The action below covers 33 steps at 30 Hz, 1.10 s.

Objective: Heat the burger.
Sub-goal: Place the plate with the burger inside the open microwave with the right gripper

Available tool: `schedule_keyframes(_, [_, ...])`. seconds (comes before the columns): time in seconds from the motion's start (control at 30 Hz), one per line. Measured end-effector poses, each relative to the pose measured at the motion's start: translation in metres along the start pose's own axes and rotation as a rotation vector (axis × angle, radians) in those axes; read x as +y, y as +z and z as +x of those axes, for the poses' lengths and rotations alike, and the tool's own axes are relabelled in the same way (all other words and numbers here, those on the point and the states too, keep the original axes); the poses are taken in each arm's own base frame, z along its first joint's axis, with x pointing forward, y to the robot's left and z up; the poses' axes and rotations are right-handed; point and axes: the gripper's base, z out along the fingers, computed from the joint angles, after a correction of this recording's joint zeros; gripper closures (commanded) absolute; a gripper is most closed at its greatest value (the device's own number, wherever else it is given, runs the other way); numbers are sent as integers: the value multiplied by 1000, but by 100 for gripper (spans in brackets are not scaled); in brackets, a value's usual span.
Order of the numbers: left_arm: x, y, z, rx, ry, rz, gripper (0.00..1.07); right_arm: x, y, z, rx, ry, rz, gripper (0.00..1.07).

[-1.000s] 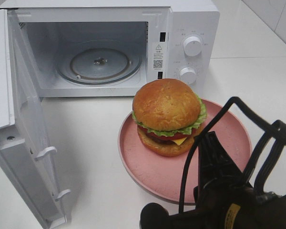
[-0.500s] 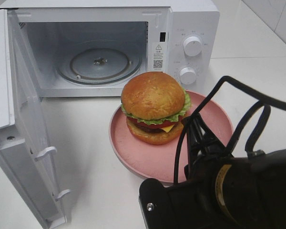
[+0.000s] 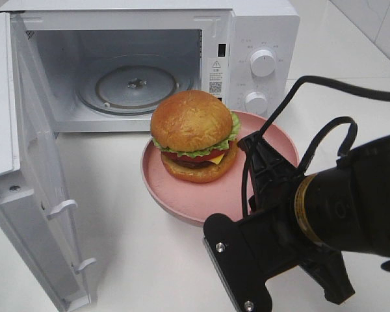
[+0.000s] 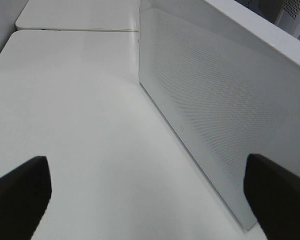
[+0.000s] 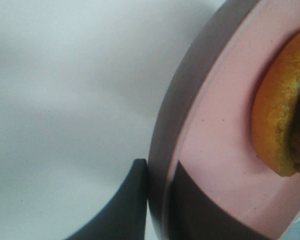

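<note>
The burger (image 3: 194,135), with a golden bun, lettuce, tomato and cheese, sits on a round pink plate (image 3: 205,195) just in front of the open microwave (image 3: 260,39). My right gripper (image 3: 251,149) is shut on the plate's right rim and appears to hold it a little above the table. The right wrist view shows one finger (image 5: 132,200) under the rim and one on the plate (image 5: 215,130), with the burger's (image 5: 277,115) bun edge beyond. My left gripper (image 4: 149,200) is open and holds nothing. It is out of the exterior view.
The microwave door (image 3: 26,175) swings open to the left, and its outer face (image 4: 215,110) fills the right part of the left wrist view. The glass turntable (image 3: 135,86) lies bare inside the cavity. Two knobs (image 3: 262,62) sit on the right panel. The white tabletop (image 3: 130,214) surrounds everything.
The plate with the burger has moved left and back toward the microwave opening, carried by my right gripper. The right arm has pushed further into view.
</note>
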Motion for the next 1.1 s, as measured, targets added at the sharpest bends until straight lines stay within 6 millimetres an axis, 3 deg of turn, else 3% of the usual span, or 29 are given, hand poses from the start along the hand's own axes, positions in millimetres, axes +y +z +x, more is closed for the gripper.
schedule_keyframes(0.67, [0, 0, 0, 0, 0, 0, 6, -6, 20, 30, -172, -128, -77, 107])
schedule_keyframes(1.1, [0, 0, 0, 0, 0, 0, 6, -6, 23, 36, -254, -176, -85, 107])
